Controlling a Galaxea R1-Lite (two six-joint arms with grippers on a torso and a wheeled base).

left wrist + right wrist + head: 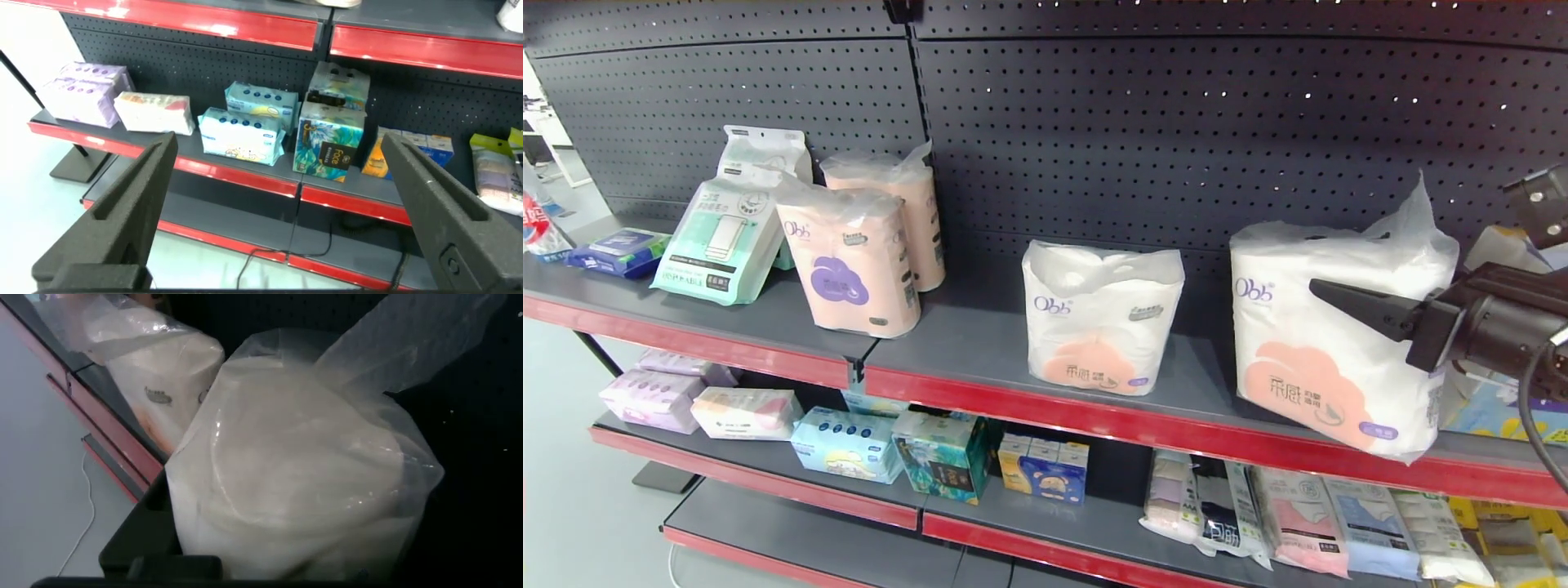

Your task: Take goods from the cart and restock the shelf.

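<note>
Restocking partly done, by the look of the shelf [1045, 412]. Lined up on the upper tier, from the left: a flat blue wipes pack [619, 251], a leaning green pouch [723, 245], and two pink roll packs [854, 265], one behind the other. Next, past a bare stretch, a white tissue pack [1101, 314] upright near the front edge. Farther right, a second, larger tissue pack [1331, 359], held in the air and tilted a little, its near corner hanging over the red lip. Close against its near side, the right tool [1327, 294], clamped on the pack. Aimed at the tissue boxes [245, 131] on the tier below, the left tool [278, 143], spread wide and carrying nothing. Judged as a placement in its last stage. Left to do: seating the larger tissue pack fully back on the board and clear of the lip. After that, probably more goods to fetch for the bare stretches on either side of the white tissue pack.
</note>
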